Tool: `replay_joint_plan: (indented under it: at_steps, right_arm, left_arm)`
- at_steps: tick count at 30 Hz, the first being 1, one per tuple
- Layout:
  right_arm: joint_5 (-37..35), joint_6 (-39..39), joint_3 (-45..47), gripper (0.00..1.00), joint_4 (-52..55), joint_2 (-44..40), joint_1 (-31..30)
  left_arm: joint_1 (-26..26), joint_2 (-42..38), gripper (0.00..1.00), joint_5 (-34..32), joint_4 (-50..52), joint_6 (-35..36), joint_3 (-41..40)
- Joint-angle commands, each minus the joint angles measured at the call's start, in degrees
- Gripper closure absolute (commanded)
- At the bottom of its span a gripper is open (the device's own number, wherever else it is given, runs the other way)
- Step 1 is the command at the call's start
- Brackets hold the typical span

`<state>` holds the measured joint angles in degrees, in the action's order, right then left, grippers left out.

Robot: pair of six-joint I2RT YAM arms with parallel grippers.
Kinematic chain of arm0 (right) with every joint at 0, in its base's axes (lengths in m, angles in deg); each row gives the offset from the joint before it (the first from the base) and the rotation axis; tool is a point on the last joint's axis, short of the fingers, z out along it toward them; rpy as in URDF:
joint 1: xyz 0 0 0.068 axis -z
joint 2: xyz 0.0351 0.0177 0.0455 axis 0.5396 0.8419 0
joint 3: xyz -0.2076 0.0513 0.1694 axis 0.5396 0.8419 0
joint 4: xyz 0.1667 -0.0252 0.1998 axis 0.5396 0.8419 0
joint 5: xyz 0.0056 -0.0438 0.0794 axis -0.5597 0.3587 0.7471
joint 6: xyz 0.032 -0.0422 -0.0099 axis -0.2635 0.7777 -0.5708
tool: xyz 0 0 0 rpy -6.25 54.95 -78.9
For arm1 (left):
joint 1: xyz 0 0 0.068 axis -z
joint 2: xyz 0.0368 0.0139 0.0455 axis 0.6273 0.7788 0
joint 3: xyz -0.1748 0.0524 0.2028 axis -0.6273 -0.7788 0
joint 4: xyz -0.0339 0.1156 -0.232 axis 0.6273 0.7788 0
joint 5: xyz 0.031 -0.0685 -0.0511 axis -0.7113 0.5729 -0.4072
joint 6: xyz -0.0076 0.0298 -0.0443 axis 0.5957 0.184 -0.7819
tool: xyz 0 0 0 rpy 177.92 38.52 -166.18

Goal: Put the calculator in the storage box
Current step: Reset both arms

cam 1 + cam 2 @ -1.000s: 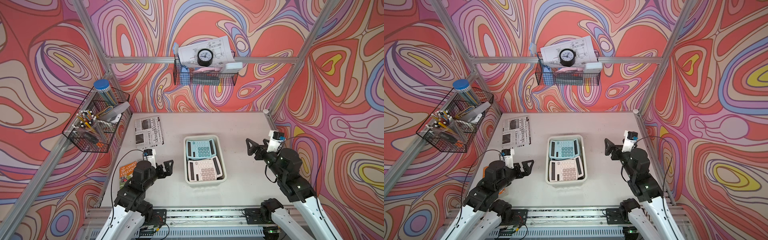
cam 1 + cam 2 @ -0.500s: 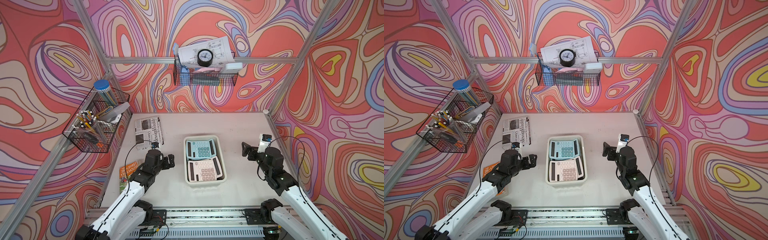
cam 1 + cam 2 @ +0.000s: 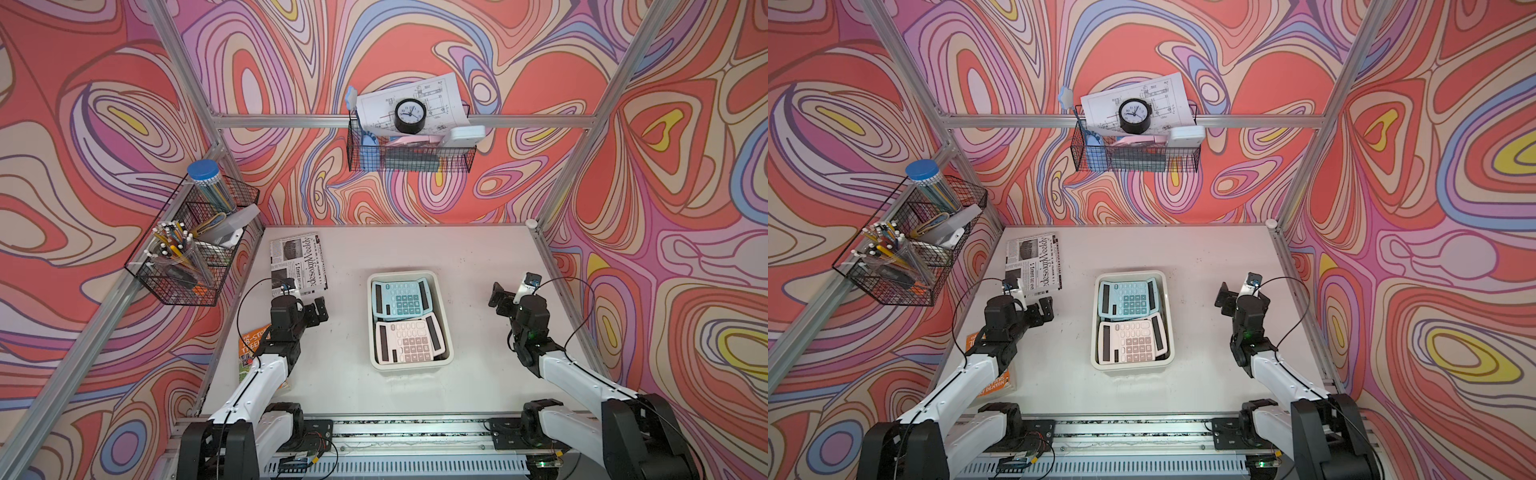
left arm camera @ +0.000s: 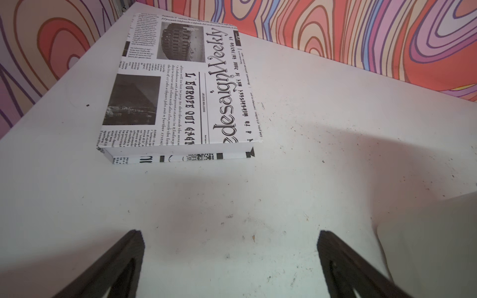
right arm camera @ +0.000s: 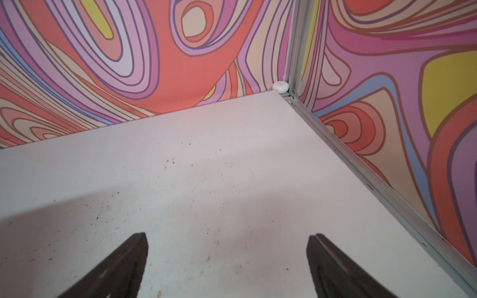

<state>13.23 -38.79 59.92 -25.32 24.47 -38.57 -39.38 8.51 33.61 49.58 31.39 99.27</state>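
Note:
The cream-white storage box (image 3: 411,366) (image 3: 1132,367) stands mid-table in both top views. Inside it lie a blue calculator (image 3: 401,299) (image 3: 1128,300) at the far end and a pink-white calculator (image 3: 409,343) (image 3: 1131,343) at the near end. My left gripper (image 3: 318,311) (image 3: 1044,309) (image 4: 229,234) hangs open and empty over bare table to the box's left. My right gripper (image 3: 500,300) (image 3: 1225,300) (image 5: 228,237) is open and empty to the box's right. A pale stretch of the box's wall (image 4: 426,245) shows in the left wrist view.
A newspaper-print book (image 3: 297,259) (image 4: 180,85) lies just beyond the left gripper. An orange book (image 3: 249,340) sits under the left arm. Black wire baskets hang on the left wall (image 3: 191,253) and the back wall (image 3: 409,156). A metal rail (image 5: 387,188) edges the table's right side.
Both arms have sunk lower and stretched out. The left gripper has shifted back toward the newspaper-print book. Both grippers stay open; the calculators have not moved.

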Motion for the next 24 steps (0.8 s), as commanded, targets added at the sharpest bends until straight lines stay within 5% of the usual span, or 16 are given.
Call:
replay_joint_plan:
  at_steps: [1,13,15,24]
  right_arm:
    - [0.40,0.20,2.64,0.02,-11.76,2.45,1.52]
    - [2.19,2.92,5.69,0.02,-27.31,12.74,4.23]
    - [2.47,2.93,5.41,0.02,-31.23,15.64,4.33]
    - [1.99,5.11,8.27,0.02,-56.84,31.64,4.96]
  left_arm:
    - [-0.77,0.75,0.02,-0.92,-8.32,3.48,-2.18]
    - [-1.49,13.31,0.02,-0.71,-33.49,5.13,-7.84]
    - [-1.49,13.74,0.02,-0.46,-27.20,6.32,-4.63]
    - [-1.40,20.83,0.01,1.14,-54.93,12.63,-13.50]
